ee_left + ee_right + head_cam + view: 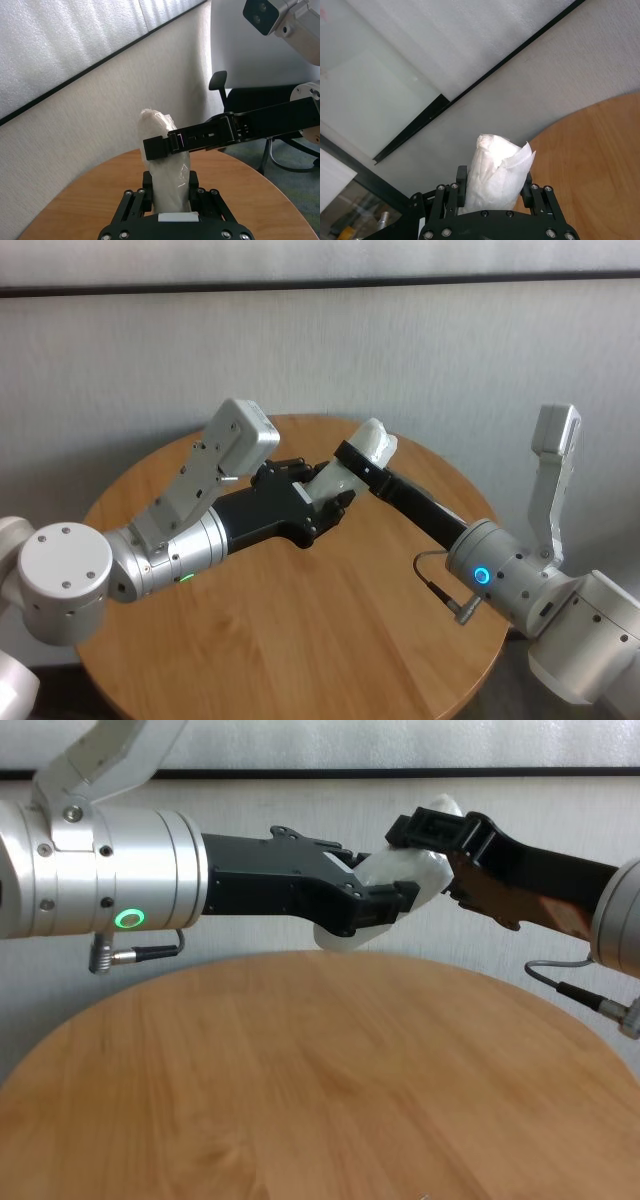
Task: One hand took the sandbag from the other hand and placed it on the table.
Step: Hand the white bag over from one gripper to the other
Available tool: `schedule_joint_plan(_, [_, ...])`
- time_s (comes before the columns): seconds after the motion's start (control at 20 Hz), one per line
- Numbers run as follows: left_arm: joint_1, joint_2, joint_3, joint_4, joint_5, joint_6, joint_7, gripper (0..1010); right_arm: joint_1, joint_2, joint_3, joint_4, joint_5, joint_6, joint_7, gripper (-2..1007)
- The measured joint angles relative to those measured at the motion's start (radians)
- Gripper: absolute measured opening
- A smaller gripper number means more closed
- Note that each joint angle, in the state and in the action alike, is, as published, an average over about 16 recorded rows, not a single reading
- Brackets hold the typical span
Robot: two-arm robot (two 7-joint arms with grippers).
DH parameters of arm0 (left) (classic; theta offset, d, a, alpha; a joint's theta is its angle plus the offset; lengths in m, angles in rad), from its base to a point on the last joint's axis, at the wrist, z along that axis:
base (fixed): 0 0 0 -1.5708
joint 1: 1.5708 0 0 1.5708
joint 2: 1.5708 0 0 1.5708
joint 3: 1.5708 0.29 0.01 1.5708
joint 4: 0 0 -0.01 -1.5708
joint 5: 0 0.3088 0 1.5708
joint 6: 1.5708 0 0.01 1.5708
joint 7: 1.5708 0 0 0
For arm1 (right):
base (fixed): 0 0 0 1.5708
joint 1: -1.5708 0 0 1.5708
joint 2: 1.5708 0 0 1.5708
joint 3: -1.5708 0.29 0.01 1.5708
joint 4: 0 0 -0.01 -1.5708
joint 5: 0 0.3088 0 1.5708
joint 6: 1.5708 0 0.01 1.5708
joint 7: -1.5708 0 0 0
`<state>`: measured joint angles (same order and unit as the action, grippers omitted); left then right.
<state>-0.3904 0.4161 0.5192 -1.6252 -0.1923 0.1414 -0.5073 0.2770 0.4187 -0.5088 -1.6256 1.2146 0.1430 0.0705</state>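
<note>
Both grippers are clamped on the sandbag (352,469), which is held in the air above the table (300,640) and touches nothing else. Its lower part is gripped by the left gripper (325,508), the one on the wrist with the green ring light, and in the left wrist view the pouch's base is hidden between that gripper's fingers (192,192). Its upper part is pinched by the right gripper (362,468), on the wrist with the blue ring light, whose black fingers are seen crossing the pouch as a bar in the left wrist view. Only the crumpled tip of the pouch is seen in the right wrist view, the rest being covered by the gripper body. In the chest view the middle of the pouch is masked by the two sets of fingers, and the table's near edge is cut off. Part of an office chair (235,100) is made out behind the right arm, mostly hidden.
</note>
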Motion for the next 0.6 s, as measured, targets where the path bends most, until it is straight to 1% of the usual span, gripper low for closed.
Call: schedule_joint_plan(0.6, [0.0, 0.0, 0.0, 0.0, 0.0, 0.0, 0.0, 426, 0.0, 0.0, 0.0, 0.0, 0.0, 0.0, 0.0, 610])
